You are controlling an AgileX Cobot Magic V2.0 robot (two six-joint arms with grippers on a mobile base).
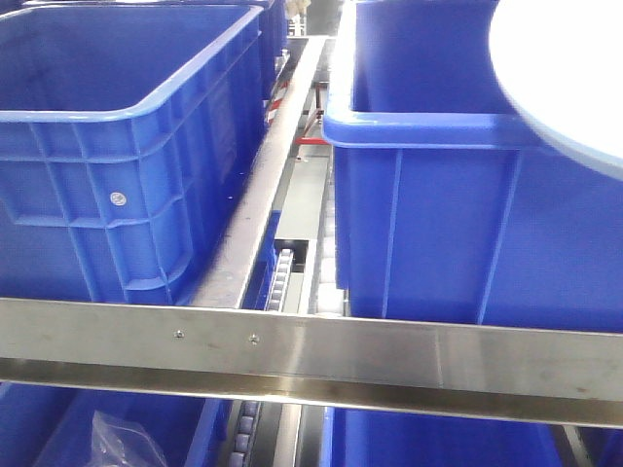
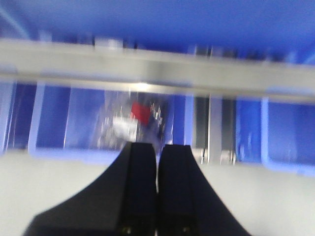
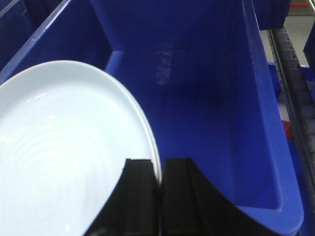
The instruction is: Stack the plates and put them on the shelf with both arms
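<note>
Right tool (image 3: 158, 196) clamps the rim of a round, glossy pale blue-white plate (image 3: 64, 147), holding it above the blue plastic crate (image 3: 221, 98), probably for placement. Left tool (image 2: 157, 196) is closed and empty, below the steel shelf rail (image 2: 157, 69).

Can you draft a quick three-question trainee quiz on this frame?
1. True or false: the right gripper holds a plate by its rim.
2. Multiple choice: in the right wrist view, what lies under the plate? A) a steel tabletop B) a blue crate C) a cardboard box
3. Fill in: the left gripper has its fingers ____, with nothing between them.

Key: 1 true. 2 B. 3 shut.
</note>
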